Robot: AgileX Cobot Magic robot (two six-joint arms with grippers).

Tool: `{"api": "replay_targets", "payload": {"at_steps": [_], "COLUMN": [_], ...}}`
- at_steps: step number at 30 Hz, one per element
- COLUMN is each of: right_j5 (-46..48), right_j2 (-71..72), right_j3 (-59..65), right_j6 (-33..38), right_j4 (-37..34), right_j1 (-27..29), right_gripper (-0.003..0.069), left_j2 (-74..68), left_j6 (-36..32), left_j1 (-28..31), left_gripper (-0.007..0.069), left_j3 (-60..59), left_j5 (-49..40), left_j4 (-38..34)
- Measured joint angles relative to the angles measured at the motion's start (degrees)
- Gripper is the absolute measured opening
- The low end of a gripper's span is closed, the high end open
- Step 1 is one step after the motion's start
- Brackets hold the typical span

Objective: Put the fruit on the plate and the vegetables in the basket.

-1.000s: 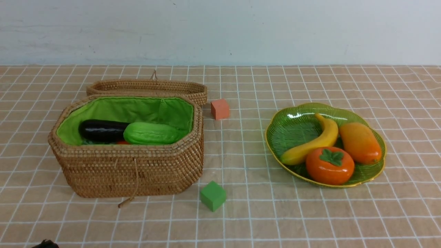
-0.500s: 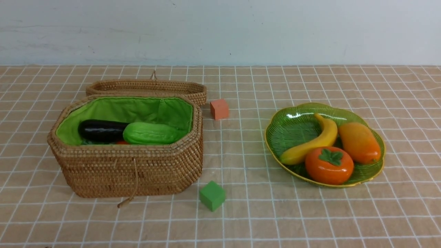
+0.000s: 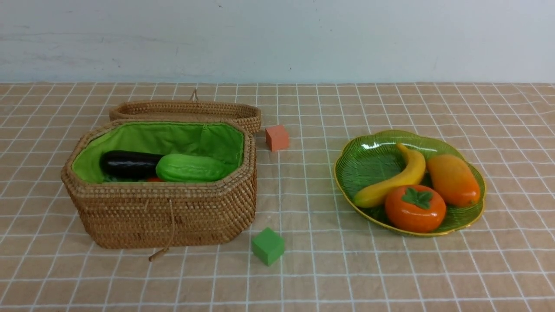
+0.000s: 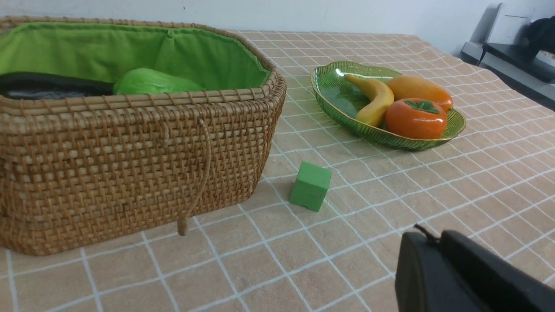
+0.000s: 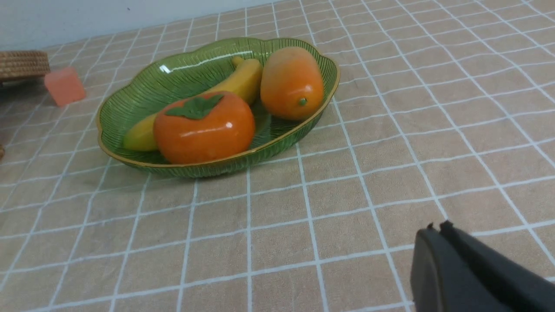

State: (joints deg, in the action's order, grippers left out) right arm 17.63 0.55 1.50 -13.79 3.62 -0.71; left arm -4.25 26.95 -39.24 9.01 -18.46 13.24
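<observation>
Fruit lies on the plate (image 3: pixel 470 216) and vegetables in the basket (image 3: pixel 160 212), both well clear of the left gripper (image 4: pixel 438 242) and right gripper (image 5: pixel 438 232), whose jaws are closed and hold nothing.

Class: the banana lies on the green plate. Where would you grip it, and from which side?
Grip the banana at mid-body, coming from above, closing across its narrow width. Its lower end is crowded by the round orange fruit and the mango lies close beside it, so a side approach looks blocked.
</observation>
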Motion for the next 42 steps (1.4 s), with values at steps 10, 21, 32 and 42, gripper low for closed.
{"api": "replay_targets", "payload": {"at_steps": [10,21,32,42], "right_j5": [1.24,3.28,3.33,3.39], "right_j2": [0.00,0.00,0.00,0.00], "right_j3": [0.00,-0.24,-0.26,-0.26], "right_j6": [7.82,14.81,14.92,14.93], "right_j4": [-0.43,-4.87,-4.87,-4.87], "right_j1": [0.00,0.00,0.00,0.04], "right_gripper": [-0.0018,-0.0017,-0.0009,-0.0007], "left_j2": [0.00,0.00,0.00,0.00], "left_j6": [0.00,0.00,0.00,-4.44], "left_j1": [0.00,0.00,0.00,12.29], "left_gripper": [0.0056,0.0059,0.0059,-0.0013], "left_j3": [0.00,0.00,0.00,-0.54], "left_j5": [-0.19,-0.24,-0.24,4.53], "left_j4": [0.05,0.05,0.05,-3.66]}}
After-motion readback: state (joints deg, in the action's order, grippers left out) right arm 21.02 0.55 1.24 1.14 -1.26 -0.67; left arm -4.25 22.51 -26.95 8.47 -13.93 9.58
